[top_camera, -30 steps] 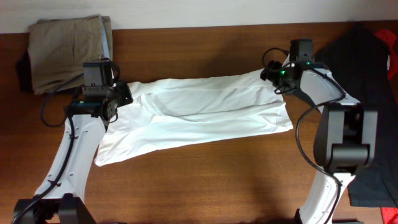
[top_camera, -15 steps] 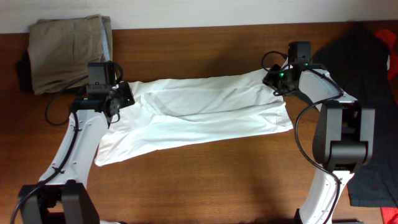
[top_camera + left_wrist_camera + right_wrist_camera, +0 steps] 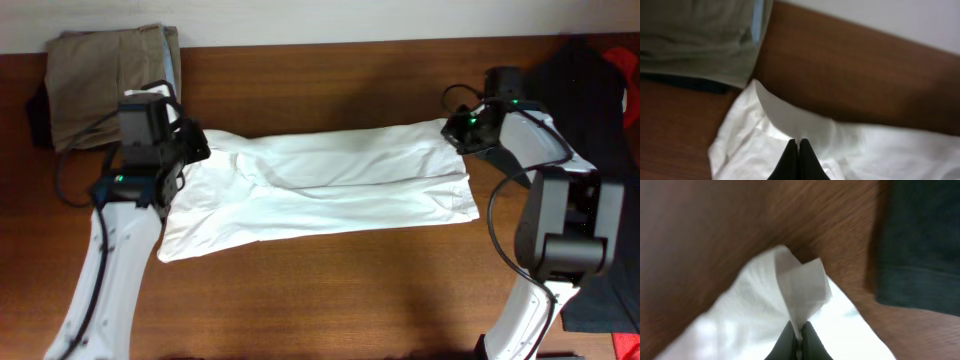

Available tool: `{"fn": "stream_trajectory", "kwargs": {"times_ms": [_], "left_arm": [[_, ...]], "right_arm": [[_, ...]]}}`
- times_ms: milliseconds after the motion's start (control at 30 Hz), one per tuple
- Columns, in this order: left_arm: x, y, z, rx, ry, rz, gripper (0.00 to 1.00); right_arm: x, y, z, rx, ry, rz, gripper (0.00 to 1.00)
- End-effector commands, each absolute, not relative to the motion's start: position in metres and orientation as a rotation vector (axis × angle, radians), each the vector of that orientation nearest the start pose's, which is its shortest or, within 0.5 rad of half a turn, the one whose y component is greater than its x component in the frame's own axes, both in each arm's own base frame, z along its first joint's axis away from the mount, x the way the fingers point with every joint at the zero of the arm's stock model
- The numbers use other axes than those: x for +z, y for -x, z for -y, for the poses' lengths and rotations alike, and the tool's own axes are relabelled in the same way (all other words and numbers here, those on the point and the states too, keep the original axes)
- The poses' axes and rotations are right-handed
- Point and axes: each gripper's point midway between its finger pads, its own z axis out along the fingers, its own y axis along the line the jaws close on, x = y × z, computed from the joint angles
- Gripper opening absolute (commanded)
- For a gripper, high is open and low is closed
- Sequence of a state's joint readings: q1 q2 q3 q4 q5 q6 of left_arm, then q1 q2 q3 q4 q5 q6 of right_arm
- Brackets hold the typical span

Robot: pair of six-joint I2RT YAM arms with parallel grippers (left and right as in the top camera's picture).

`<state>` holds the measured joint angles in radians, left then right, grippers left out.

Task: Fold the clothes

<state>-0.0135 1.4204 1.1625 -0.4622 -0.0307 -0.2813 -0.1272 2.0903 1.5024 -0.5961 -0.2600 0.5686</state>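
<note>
Both tools grip cloth. The left tool [image 3: 798, 143] has its jaws pressed together on a raised fold at the left end of one white short-sleeved cotton T-shirt [image 3: 320, 190]. The right tool [image 3: 799, 328] has its jaws equally tight and pinches a peaked corner at the shirt's right end. The shirt lies as a single long band running left to right across the middle of the brown wooden surface [image 3: 330, 300], with several soft creases along its length; its print is not visible. One pair of khaki-beige folded trousers [image 3: 105, 80] sits at the far left corner, just beside the shirt's left end. One large dark charcoal garment [image 3: 590, 90] lies along the right edge, near the right tool but apart from the shirt. One small red patch of fabric [image 3: 625, 60] shows at the far right corner.
</note>
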Motion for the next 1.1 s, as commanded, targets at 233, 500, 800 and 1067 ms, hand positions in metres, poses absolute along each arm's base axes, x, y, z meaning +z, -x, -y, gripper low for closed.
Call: {"fn": "stream_trajectory", "kwargs": {"times_ms": [233,500,800,1067], "left_arm": [[0.188,-0.369,-0.024,0.066,0.414,-2.434,0.00],[0.124,-0.367,-0.045,0.171,0.489,-2.622,0.00],[0.073,-0.363,-0.037,0.146,0.488,-2.785,0.00],[0.070,-0.357,-0.036,0.150,0.490,-2.810,0.05]], "right_arm": [[0.100,-0.465,0.032,0.450,-0.858,-2.629,0.04],[0.116,-0.389,0.043,0.319,-0.822,-2.896,0.04],[0.105,-0.331,0.056,0.076,-0.909,-3.107,0.04],[0.071,-0.329,0.048,0.075,-0.883,-3.113,0.05]]}}
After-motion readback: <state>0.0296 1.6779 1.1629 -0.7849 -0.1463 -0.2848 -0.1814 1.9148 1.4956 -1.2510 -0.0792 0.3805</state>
